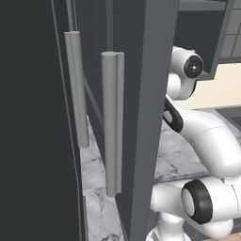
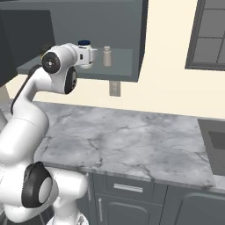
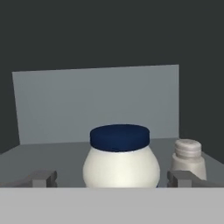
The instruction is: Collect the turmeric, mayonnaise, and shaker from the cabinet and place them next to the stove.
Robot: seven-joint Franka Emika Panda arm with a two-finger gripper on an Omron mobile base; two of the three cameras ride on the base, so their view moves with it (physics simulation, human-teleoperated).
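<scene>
The mayonnaise [image 3: 120,162], a white jar with a blue lid, stands on the grey shelf of the open cabinet [image 2: 125,70]. My gripper [image 3: 113,179] is open, with one fingertip on each side of the jar and apart from it. The shaker [image 3: 188,156], pale with a ribbed cap, stands just right of the jar, behind the right fingertip [image 3: 183,177]. In the right base view the hand reaches into the cabinet, the jar's blue lid [image 2: 84,43] shows above it, and the shaker [image 2: 107,56] stands to its right. The turmeric is hidden.
An open cabinet door [image 1: 141,117] with long silver bar handles [image 1: 113,122] stands close on the arm's left. Below lies a marble counter [image 2: 127,136] with a wall socket [image 2: 114,88] behind it. A dark grey flat unit [image 2: 215,145] sits at the counter's right end.
</scene>
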